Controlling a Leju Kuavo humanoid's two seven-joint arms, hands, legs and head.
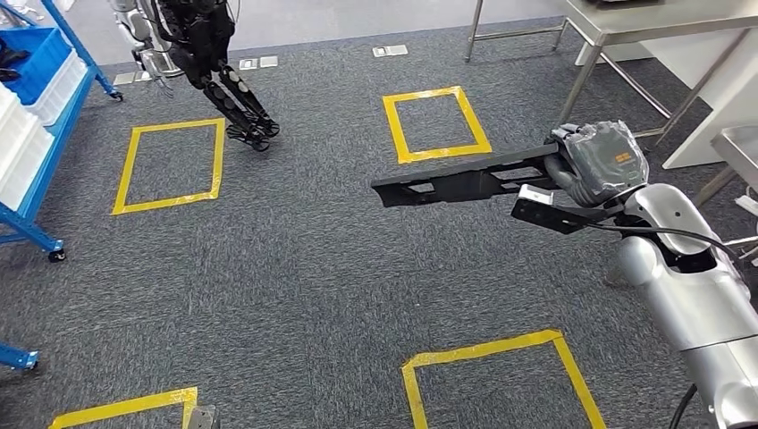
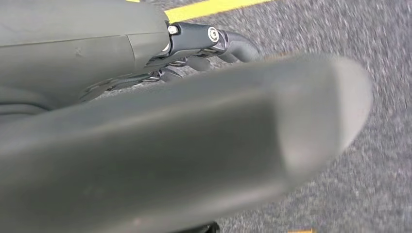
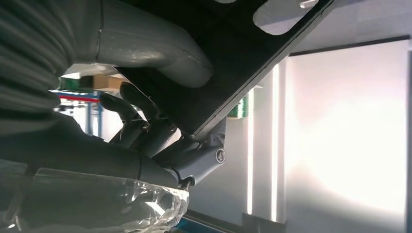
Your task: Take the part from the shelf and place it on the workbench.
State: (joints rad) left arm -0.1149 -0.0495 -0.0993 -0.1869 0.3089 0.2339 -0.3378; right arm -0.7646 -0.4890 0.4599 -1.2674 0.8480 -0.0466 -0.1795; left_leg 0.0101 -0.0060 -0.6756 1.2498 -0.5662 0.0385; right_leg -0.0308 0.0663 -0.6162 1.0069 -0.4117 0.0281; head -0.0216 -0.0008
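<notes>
A long flat black part point(image 1: 465, 181) with cut-outs hangs level over the grey carpet, pointing to my left. My right hand point(image 1: 599, 165), under a clear plastic cover, grips it at its right end. In the right wrist view the grey thumb point(image 3: 160, 48) presses on one face of the part point(image 3: 233, 63) and the dark fingers point(image 3: 141, 116) curl against the other. My left hand point(image 2: 194, 145) hangs above the carpet with nothing in it, its thick thumb stretched out and its dark fingers point(image 2: 233, 46) apart from it.
A blue shelf point(image 1: 40, 134) with blue and white bins stands at the far left. A metal workbench point(image 1: 644, 22) stands at the back right, with another metal table corner point(image 1: 737, 147) nearer. Another robot's black legs point(image 1: 223, 80) stand at the back. Yellow tape squares point(image 1: 436, 125) mark the floor.
</notes>
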